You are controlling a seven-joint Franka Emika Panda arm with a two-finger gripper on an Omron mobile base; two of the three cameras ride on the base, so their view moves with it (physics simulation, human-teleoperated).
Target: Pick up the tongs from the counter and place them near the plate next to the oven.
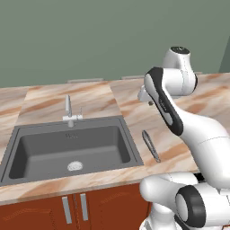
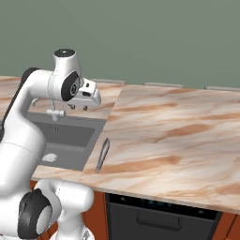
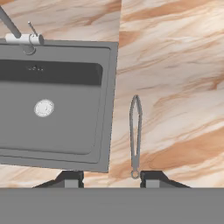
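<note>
The tongs (image 1: pixel 151 145) (image 2: pixel 102 155) (image 3: pixel 135 135) are slim and dark grey. They lie flat on the marble counter (image 1: pixel 134 108) (image 2: pixel 178 136) (image 3: pixel 175 87), just right of the sink, and their long arms run roughly parallel to the sink's edge. My gripper (image 1: pixel 149 102) (image 2: pixel 78 107) (image 3: pixel 110 178) hangs well above the counter and points down. It is open, with nothing between its fingertips. In the hand view the joined end of the tongs lies close to the right fingertip (image 3: pixel 151 177).
A dark grey sink (image 1: pixel 67 148) (image 2: pixel 65 136) (image 3: pixel 52 109) is set in the counter, with an upright silver tap (image 1: pixel 68 109) (image 2: pixel 55 112) (image 3: pixel 17 35) behind it. Bare marble stretches right of the tongs. A dark appliance front (image 2: pixel 159 215) sits under the counter.
</note>
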